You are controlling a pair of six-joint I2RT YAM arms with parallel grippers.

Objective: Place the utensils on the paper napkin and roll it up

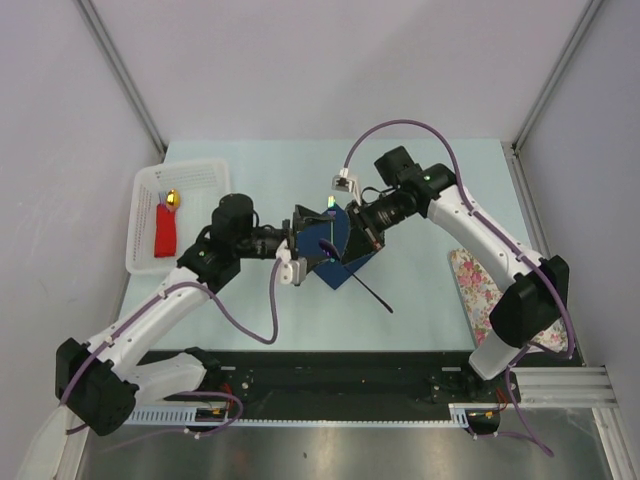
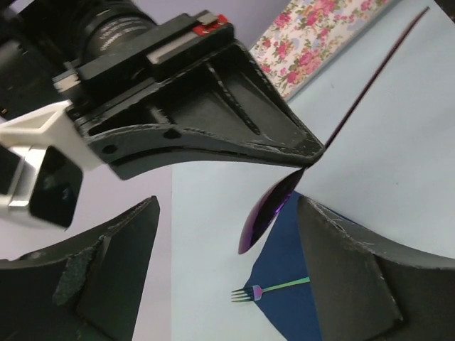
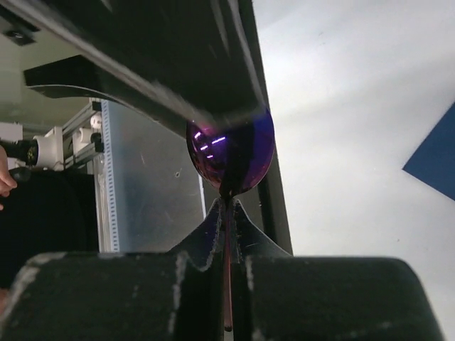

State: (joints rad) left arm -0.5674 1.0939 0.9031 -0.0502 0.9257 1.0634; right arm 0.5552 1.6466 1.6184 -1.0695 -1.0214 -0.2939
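The navy paper napkin (image 1: pixel 345 262) (image 2: pixel 302 312) (image 3: pixel 435 160) lies mid-table. An iridescent fork (image 2: pixel 269 289) rests on it, tines past its edge. My right gripper (image 1: pixel 352 236) (image 3: pixel 229 210) is shut on the neck of a purple-sheen spoon (image 2: pixel 269 212) (image 3: pixel 231 158), held above the napkin. The spoon's dark handle (image 1: pixel 375 298) (image 2: pixel 377 71) slants off toward the near right. My left gripper (image 1: pixel 296 252) (image 2: pixel 227 273) stands open, its fingers (image 2: pixel 106 277) on either side of the spoon's bowl and apart from it.
A white basket (image 1: pixel 140 232) at the left holds a red flat object with a gold spoon (image 1: pixel 166 226). A floral cloth (image 1: pixel 476 286) (image 2: pixel 320 32) lies at the right. The two grippers face each other closely over the napkin.
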